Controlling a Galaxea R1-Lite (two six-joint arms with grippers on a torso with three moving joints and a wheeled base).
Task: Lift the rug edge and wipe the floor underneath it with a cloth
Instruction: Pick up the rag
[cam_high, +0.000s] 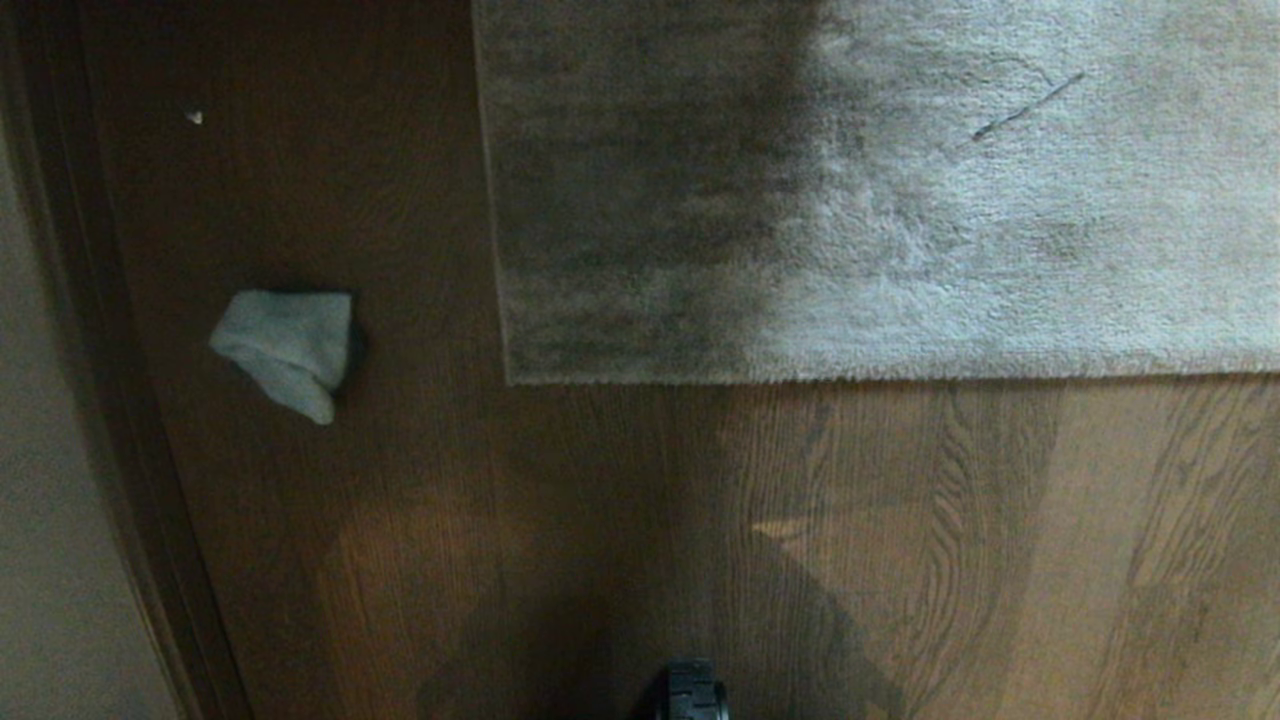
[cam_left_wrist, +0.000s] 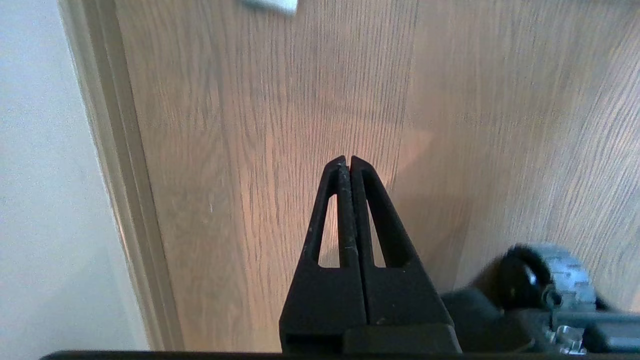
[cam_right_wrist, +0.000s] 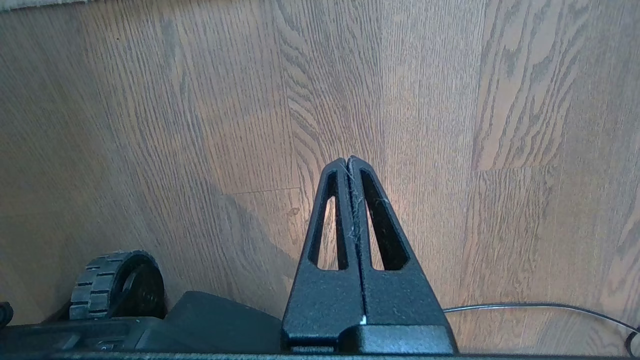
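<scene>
A pale grey cloth (cam_high: 288, 350) lies crumpled on the brown wood-grain floor (cam_high: 600, 520), near a dark baseboard (cam_high: 90, 350) and well apart from the near-left corner of a light grey shaggy rug, whose rug edge (cam_high: 900, 375) rests flat on the planks across the head view. Neither arm shows in that view. The left gripper (cam_left_wrist: 348, 159) hangs above bare floor beside the baseboard, fingers pressed together and empty; the right gripper (cam_right_wrist: 348, 160) hangs likewise clenched over the planks, holding nothing. A treaded base wheel (cam_right_wrist: 117, 285) sits near it, and a thin black cable (cam_right_wrist: 540, 306) trails across the floor.
</scene>
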